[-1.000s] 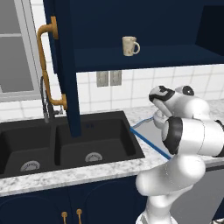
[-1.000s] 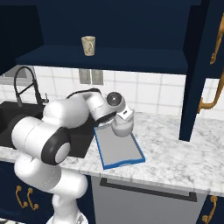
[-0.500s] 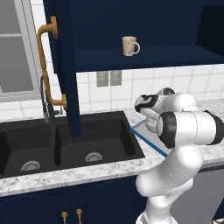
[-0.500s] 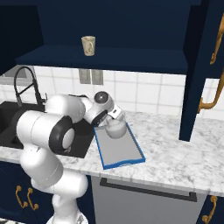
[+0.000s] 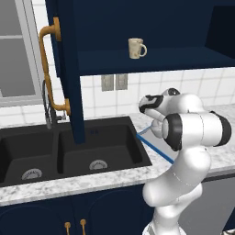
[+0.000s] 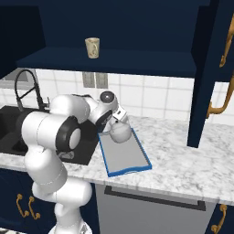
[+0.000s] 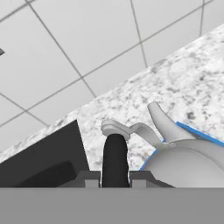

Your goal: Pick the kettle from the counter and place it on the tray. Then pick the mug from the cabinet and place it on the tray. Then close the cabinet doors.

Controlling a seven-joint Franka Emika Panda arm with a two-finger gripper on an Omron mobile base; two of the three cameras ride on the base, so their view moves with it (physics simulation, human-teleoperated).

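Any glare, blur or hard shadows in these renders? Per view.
Left base view: flat even light, slightly soft, mug readable against the dark cabinet. Right base view: no glare, faint shadow under the kettle on the tray. Hand view: sharp, kettle cropped at the bottom edge.

the counter (image 6: 183,157) is white and grey speckled stone, and the black sink (image 5: 69,151) sits sunk into its left part. the tray (image 6: 123,157), grey with a thin blue rim, lies flat on the counter just beside the sink, reaching from near the back wall to the front edge. up above, the dark blue cabinet (image 6: 119,61) shelf carries the little cream mug (image 6: 92,47), standing upright about midway back.
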